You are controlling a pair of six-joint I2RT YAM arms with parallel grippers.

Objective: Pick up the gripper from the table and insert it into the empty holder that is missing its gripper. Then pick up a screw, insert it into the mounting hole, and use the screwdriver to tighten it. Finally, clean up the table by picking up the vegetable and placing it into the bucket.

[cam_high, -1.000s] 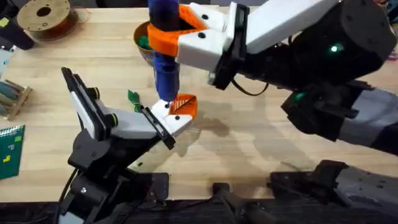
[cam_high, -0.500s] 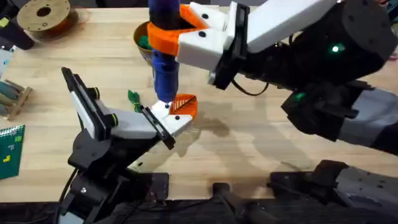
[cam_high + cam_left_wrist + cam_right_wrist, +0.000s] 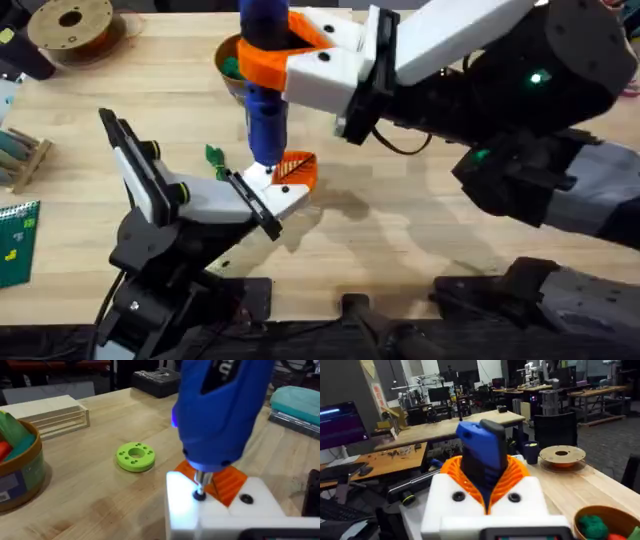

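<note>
My right gripper [image 3: 268, 60] [image 3: 482, 485] is shut on the blue screwdriver [image 3: 265, 110] [image 3: 481, 452], held upright between its orange pads. The metal tip [image 3: 201, 480] rests on a dark screw [image 3: 199, 495] in the white holder [image 3: 258, 178] [image 3: 180, 502] at my left arm's tip. The orange gripper [image 3: 298, 168] [image 3: 231, 482] sits in that holder. My left gripper [image 3: 285, 180] [image 3: 222, 492] looks shut with nothing in it. The small green vegetable [image 3: 215, 157] lies on the table [image 3: 420, 230] just left of the holder. The bucket [image 3: 228, 58] [image 3: 20, 472] [image 3: 605, 520] stands behind the screwdriver, partly hidden.
A green ring disc [image 3: 135, 456] lies beyond the holder. A brown filament spool [image 3: 72, 28] [image 3: 562, 455] sits at the far left corner. A slatted wooden box [image 3: 20, 158] [image 3: 50, 415] and a green board [image 3: 15, 240] lie at the left edge.
</note>
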